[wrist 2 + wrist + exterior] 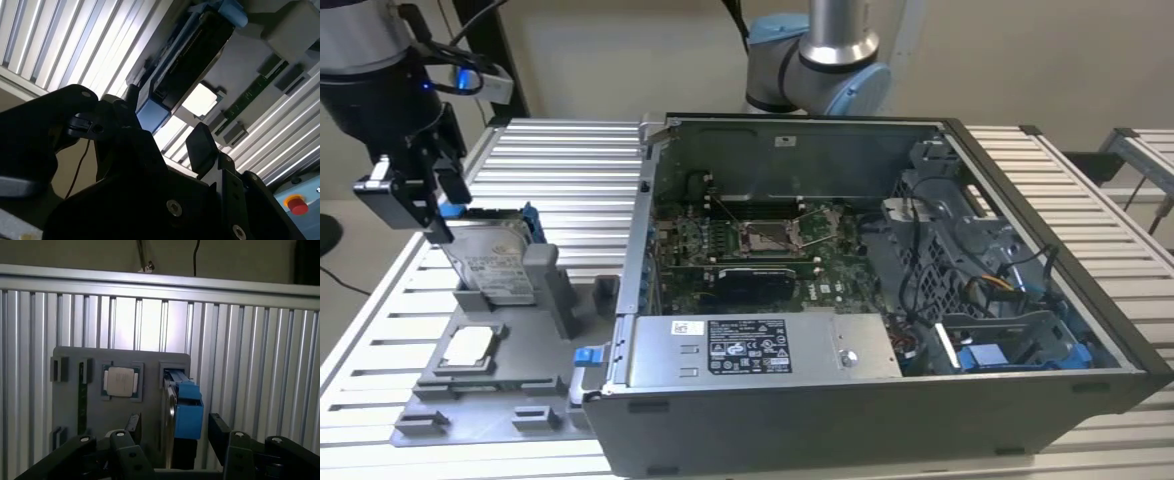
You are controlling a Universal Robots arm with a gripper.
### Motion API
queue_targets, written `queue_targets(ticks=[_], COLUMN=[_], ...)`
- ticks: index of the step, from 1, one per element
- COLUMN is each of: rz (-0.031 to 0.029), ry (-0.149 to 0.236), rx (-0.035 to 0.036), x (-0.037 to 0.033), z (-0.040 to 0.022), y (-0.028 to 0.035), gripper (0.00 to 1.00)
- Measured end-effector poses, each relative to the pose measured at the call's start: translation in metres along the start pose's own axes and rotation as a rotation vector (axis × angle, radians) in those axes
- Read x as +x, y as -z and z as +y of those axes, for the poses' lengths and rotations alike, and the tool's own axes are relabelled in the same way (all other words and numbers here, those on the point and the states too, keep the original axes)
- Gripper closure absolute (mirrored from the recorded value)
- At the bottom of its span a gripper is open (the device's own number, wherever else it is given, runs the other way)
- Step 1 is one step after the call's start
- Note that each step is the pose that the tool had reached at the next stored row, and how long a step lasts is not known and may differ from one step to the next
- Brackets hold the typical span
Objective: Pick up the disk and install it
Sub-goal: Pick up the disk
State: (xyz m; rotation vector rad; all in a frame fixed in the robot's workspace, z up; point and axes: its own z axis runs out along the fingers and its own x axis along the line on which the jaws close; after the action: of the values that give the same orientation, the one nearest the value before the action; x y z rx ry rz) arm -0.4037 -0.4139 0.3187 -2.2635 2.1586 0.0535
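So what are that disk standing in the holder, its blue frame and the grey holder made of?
The disk looks like bare metal: silver-grey with a dull sheen, under a white label. Its blue frame seems moulded plastic: even colour, matte. The grey holder is probably plastic too, matte and uniform, though painted metal is possible.

In the exterior view the disk (494,262) has its foot sunk out of sight in the grey holder (520,372) and its top corner behind the tool (430,205). In the first wrist view the tool's black body covers the disk's near end. The exterior view's top edge cuts off the arm (834,40)
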Motion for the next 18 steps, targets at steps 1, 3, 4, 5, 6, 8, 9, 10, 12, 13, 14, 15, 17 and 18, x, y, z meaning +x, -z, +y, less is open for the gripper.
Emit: queue_targets(ticks=[1, 3, 4, 5, 6, 8, 9, 10, 12, 13, 14, 15, 17, 18], rz=[-0.0001, 0.0, 0.0, 0.0, 0.0, 0.0001, 0.0, 0.0, 0.0, 0.0, 0.0, 0.0001, 0.0002, 0.0001], ry=[0.002, 0.004, 0.004, 0.005, 0.005, 0.005, 0.005, 0.005, 0.005, 0.005, 0.005, 0.005, 0.005, 0.005], rx=[0.0001, 0.0001, 0.0, 0.0002, 0.0001, 0.0, 0.0001, 0.0, 0.0001, 0.0001, 0.0001, 0.0, -0.0002, -0.0001], x=[-0.0009, -0.0022, -0.0029, -0.0034, -0.0039, -0.0045, -0.005, -0.0057, -0.0071, -0.0075, -0.0074, -0.0074, -0.0075, -0.0075], z=[0.0, -0.0002, -0.0002, -0.0003, -0.0003, -0.0004, -0.0005, -0.0005, -0.0007, -0.0007, -0.0008, -0.0008, -0.0007, -0.0007], y=[-0.0015, -0.005, -0.0068, -0.0087, -0.0105, -0.0141, -0.016, -0.0179, -0.0216, -0.0233, -0.0245, -0.0246, -0.0246, -0.0246], gripper=[0.0, 0.0, 0.0, 0.0, 0.0, 0.0, 0.0, 0.0, 0.0, 0.0, 0.0, 0.0, 0.0, 0.0])
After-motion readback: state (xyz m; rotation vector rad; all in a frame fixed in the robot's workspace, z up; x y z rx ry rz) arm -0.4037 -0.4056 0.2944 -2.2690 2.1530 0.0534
